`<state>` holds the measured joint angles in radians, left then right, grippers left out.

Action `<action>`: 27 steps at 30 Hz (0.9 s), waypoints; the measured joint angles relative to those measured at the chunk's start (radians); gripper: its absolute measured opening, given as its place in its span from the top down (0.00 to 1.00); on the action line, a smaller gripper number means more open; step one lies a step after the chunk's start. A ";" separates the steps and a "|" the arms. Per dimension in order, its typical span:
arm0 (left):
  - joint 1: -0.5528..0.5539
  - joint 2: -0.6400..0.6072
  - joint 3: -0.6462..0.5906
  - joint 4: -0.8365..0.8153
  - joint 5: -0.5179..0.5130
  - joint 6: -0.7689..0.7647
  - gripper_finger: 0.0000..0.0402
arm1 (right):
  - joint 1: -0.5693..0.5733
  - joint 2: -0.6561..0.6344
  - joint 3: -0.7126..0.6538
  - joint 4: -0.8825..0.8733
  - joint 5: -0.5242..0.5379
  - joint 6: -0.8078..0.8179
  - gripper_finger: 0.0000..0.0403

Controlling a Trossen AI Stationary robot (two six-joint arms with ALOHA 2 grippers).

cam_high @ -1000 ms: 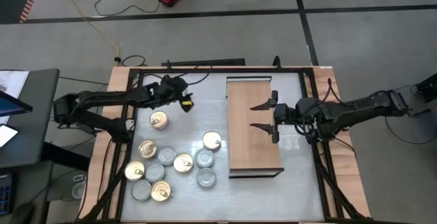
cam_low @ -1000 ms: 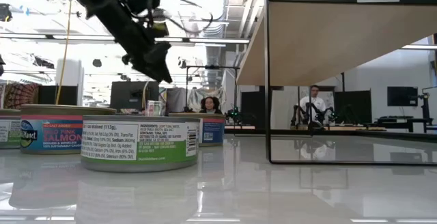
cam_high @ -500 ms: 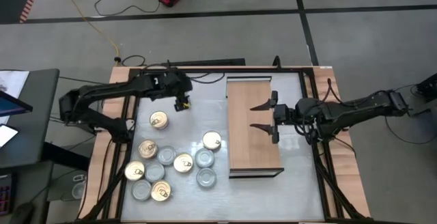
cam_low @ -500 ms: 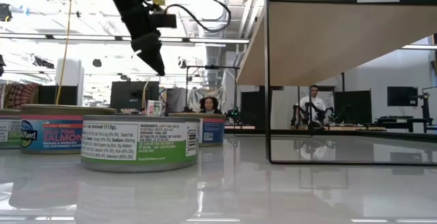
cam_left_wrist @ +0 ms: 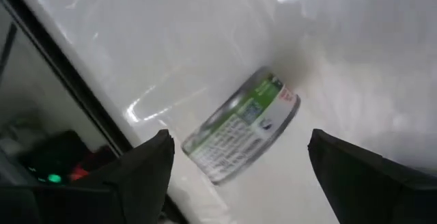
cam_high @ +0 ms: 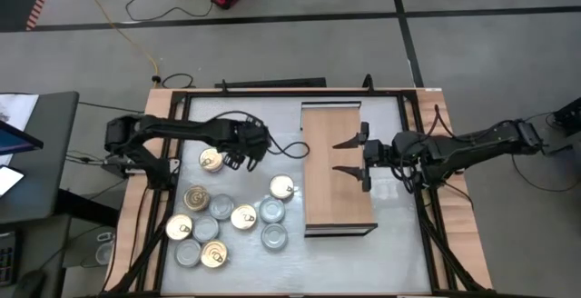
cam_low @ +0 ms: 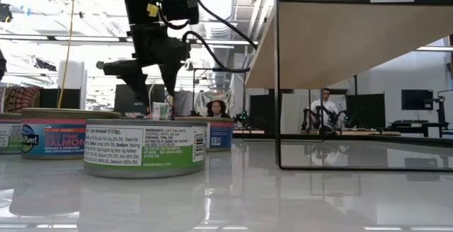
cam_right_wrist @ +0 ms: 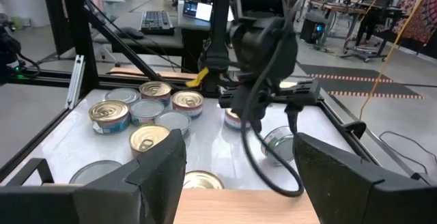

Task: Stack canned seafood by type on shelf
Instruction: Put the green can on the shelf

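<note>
Showing twelve tins on desk [cam_high: 381, 116]: six gold-lidded, five silver-lidded, one on its side. All lie left of shelf [cam_high: 338, 209]; none on shelf. Left claw [cam_high: 238, 157], fingers spread, empty, hangs over tipped tin beside lone gold tin [cam_high: 211, 160] near desk's far edge. Cluster [cam_high: 222, 227] of ten tins sits nearer front-left corner. Right claw [cam_high: 349, 155], fingers apart, empty, hovers above shelf board.

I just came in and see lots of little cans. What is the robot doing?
It is sorting tins onto the wooden shelf, which holds none yet. The left gripper is open, pointing down beside a gold-lidded tin lying apart from the other tins. The right gripper waits open over the shelf.
</note>
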<state>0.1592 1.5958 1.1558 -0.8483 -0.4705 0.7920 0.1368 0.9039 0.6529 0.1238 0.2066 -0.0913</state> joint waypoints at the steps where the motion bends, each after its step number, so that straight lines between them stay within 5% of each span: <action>1: -0.006 0.014 0.013 -0.013 -0.002 0.014 0.20 | 0.000 0.000 0.000 0.000 0.000 0.004 0.27; 11: -0.007 0.183 0.096 -0.086 -0.036 0.115 0.22 | 0.028 0.000 -0.002 -0.011 0.000 0.065 0.27; 22: 0.013 0.190 0.101 -0.175 -0.039 0.136 0.67 | 0.053 0.000 -0.003 -0.011 0.000 0.065 0.27; 27: 0.020 0.189 0.101 -0.195 -0.031 0.096 0.68 | 0.053 0.000 -0.003 -0.011 0.000 0.075 0.27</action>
<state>0.1791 1.7847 1.2564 -1.0433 -0.5018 0.8884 0.1898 0.9039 0.6498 0.1131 0.2066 -0.0158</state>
